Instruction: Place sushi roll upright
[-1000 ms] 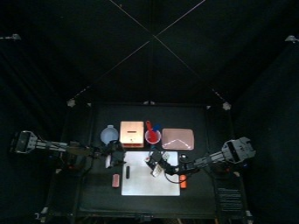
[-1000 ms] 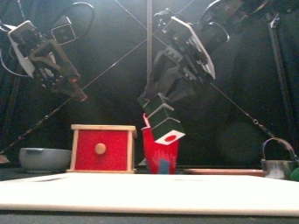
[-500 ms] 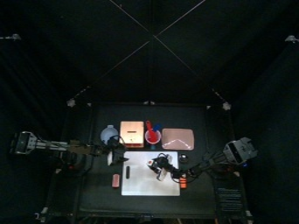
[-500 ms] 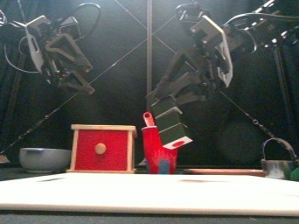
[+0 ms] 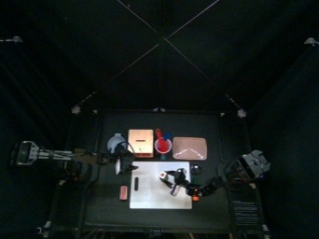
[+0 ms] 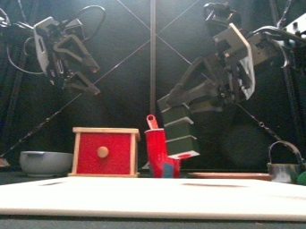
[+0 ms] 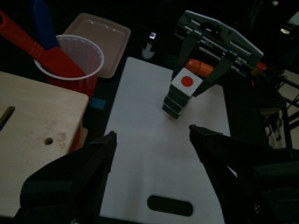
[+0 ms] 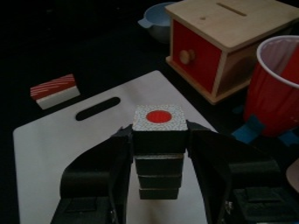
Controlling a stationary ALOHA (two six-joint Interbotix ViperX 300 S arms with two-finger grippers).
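Observation:
The sushi roll (image 8: pixel 160 149) is a dark block with a pale end face marked by a red dot. My right gripper (image 8: pixel 160 131) is shut on it, one jaw on each side. In the front view the sushi roll (image 6: pixel 180 136) hangs tilted in the right gripper (image 6: pixel 182 121), above the white mat (image 6: pixel 153 197). From above, the right gripper (image 5: pixel 176 180) is over the mat (image 5: pixel 156 194). The left wrist view shows the sushi roll (image 7: pixel 179 92) over the mat (image 7: pixel 146 131). My left gripper (image 7: pixel 152 166) is open and empty, raised at the mat's left side (image 5: pixel 121 166).
Behind the mat stand a red box with a wooden top (image 6: pixel 104 152), a red cup (image 6: pixel 160 152) with a red utensil, a grey bowl (image 6: pixel 46 162) and a metal cup (image 6: pixel 284 166). An orange-and-white piece (image 8: pixel 52 89) lies beside the mat.
The right gripper has carried the sushi roll to the right and lower over the mat, turning it. The left arm has shifted slightly.

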